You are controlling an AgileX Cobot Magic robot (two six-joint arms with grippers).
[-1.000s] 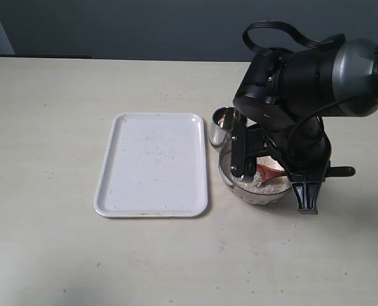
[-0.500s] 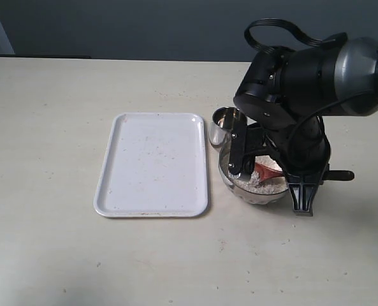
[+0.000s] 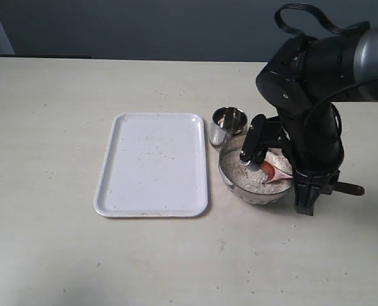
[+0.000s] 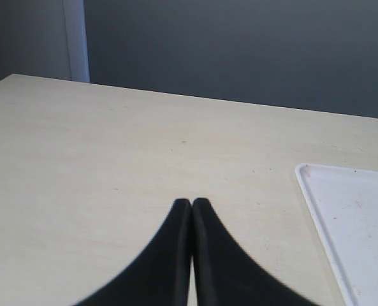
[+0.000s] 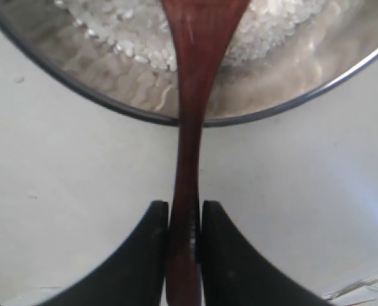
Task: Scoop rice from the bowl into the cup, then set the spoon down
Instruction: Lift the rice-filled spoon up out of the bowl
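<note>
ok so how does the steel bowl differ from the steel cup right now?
The wide shiny steel bowl is far broader than the small cylindrical steel cup. The bowl holds white rice; the cup shows none. The reddish-brown wooden spoon dips into the bowl, not the cup. Both are shiny steel, upright.

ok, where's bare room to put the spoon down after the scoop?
The white tray is bare apart from specks. Open table lies left of it, and below tray and bowl in the exterior view. Crowded: cup, bowl and right gripper, shut on the spoon, bunch right of the tray.
</note>
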